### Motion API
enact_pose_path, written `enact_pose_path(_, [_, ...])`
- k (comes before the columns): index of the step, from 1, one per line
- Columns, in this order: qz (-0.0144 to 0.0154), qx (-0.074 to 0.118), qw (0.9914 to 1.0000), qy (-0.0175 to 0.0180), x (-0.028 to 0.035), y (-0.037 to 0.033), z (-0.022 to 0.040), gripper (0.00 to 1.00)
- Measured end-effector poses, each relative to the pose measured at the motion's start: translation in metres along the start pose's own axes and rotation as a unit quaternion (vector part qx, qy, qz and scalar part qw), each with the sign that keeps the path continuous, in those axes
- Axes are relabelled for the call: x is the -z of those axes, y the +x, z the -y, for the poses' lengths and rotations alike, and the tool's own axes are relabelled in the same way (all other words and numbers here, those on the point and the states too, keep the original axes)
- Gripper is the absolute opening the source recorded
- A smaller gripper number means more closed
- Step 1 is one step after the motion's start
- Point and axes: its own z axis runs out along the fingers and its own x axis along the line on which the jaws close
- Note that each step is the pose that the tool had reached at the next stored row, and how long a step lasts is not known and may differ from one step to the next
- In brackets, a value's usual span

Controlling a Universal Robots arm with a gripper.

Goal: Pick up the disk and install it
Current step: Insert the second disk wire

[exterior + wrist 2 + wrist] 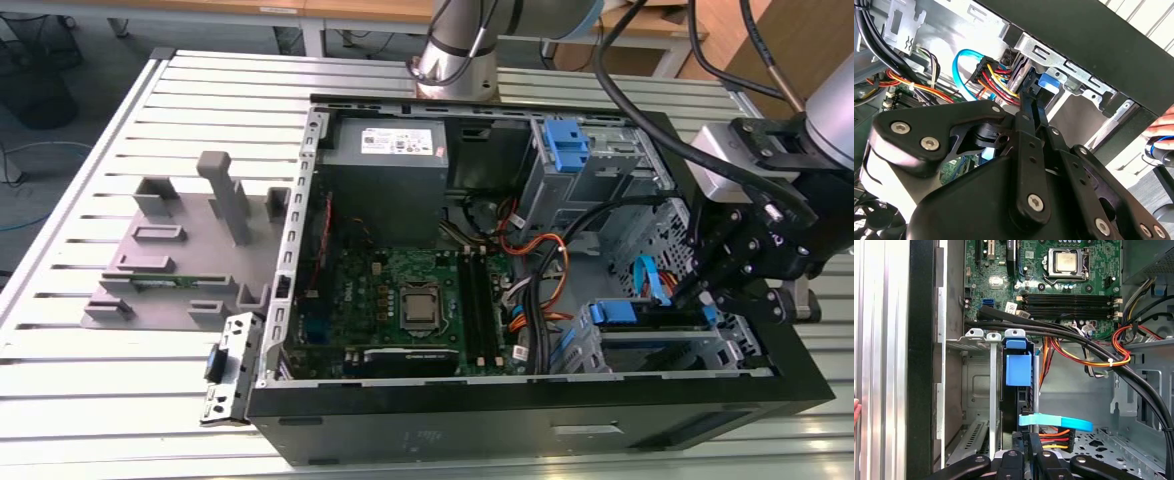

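While the open computer case [534, 400] lies on its side on a slatted metal table [120, 350], the black gripper [727, 290] reaches into the drive cage [667, 345] at the exterior view's right, near the case's front edge. The disk [1016, 375] sits edge-on in that cage, its blue carrier tab [1018, 369] facing outward in the first wrist view, so it appears slotted into a bay rather than lying loose. The gripper's fingers [1029, 107] come together in a narrow point right at that blue carrier, close to a bundle of red, yellow and orange power wires [996, 80] and a light blue data cable [1054, 422]. They look nearly closed, yet whether they pinch the carrier or merely press on it cannot be told, since the gripper's own body blocks the contact. Most of the disk is hidden by the cage walls. A motherboard [400, 300] and a grey power supply [387, 160] fill the rest of the case.
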Motion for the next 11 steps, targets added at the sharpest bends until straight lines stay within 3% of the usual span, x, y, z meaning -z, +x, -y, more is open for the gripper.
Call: enact_pose_path(11, [0.0006,-0.001,1.00000,0.0001,-0.0017,-0.0011,0.0000,0.16])
